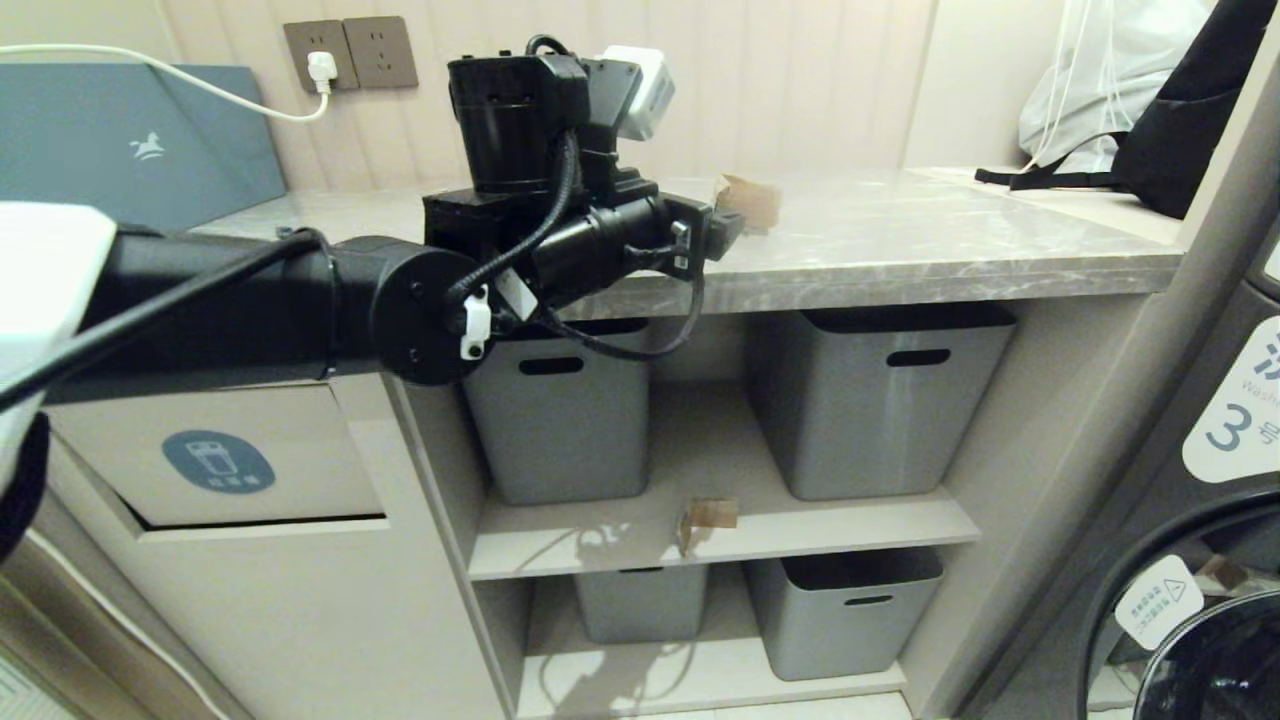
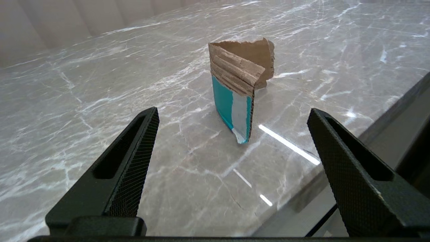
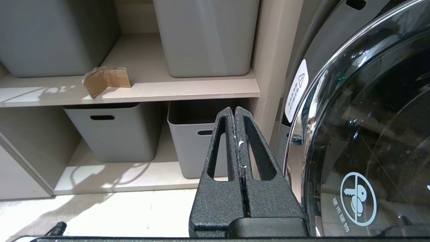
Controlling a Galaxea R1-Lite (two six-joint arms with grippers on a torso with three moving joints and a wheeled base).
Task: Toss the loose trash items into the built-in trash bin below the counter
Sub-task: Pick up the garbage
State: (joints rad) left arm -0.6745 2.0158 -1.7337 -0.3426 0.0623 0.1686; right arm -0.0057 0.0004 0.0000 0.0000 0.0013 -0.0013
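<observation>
A torn brown cardboard scrap (image 1: 748, 200) with a teal-and-white printed face (image 2: 240, 77) stands folded on the grey marble counter (image 1: 900, 240), close to its front edge. My left gripper (image 2: 232, 110) hovers just in front of it over the counter (image 2: 100, 84), jaws open wide and empty, apart from the scrap. In the head view the left gripper (image 1: 722, 228) is mostly hidden by its own wrist. A second cardboard scrap (image 1: 708, 518) lies on the middle shelf (image 3: 105, 79). The beige bin flap (image 1: 215, 455) with a blue oval sticker sits lower left. My right gripper (image 3: 234, 109) hangs shut and empty, low by the washer.
Grey tubs (image 1: 880, 400) with slot handles fill the shelves under the counter. A washing machine door (image 1: 1200, 620) stands at the right. A black-and-white bag (image 1: 1150, 100) rests at the counter's far right. A plugged white cable (image 1: 322, 68) and a grey-blue panel (image 1: 130, 140) are at the back left.
</observation>
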